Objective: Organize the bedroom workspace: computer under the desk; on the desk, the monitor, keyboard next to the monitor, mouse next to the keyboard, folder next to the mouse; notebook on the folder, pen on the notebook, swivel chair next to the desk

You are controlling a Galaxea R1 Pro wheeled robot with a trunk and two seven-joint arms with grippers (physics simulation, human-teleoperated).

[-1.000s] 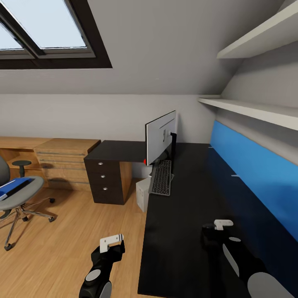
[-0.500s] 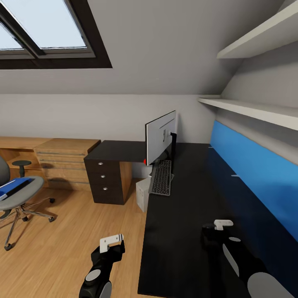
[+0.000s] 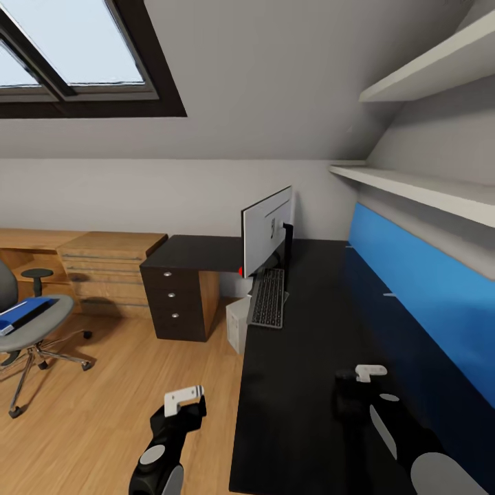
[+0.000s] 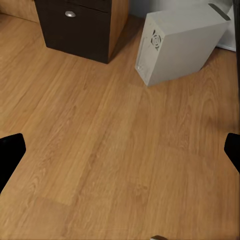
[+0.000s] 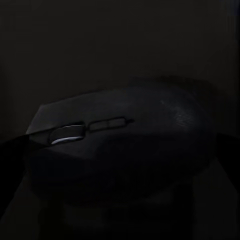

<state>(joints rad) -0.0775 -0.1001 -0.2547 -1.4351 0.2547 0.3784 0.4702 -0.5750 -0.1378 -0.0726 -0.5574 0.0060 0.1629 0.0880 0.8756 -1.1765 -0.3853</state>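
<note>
The big black desk (image 3: 309, 385) runs along the right side of the room, with a blue panel (image 3: 419, 289) behind it. Far along the desk stands the monitor (image 3: 267, 230), and the keyboard (image 3: 268, 297) lies flat on the desk just near of it. The pale computer (image 3: 237, 323) sits on the wood floor (image 3: 103, 405), tucked at the left edge of the desk, beside a dark drawer unit (image 3: 175, 299). The left wrist view shows the computer (image 4: 177, 42) standing on the floor too. Far to the left is the swivel chair (image 3: 27, 323), well apart from the desk, and the blue folder (image 3: 24, 314) lies on its seat with something dark on top. The left gripper (image 3: 184, 399) hangs over the floor with its fingers spread wide and nothing between them. The right gripper (image 3: 352, 385) is low over the near part of the desk. Its wrist view shows the black mouse (image 5: 120, 150) very close, but it is too dark to tell if the fingers are squeezing it or not.
</note>
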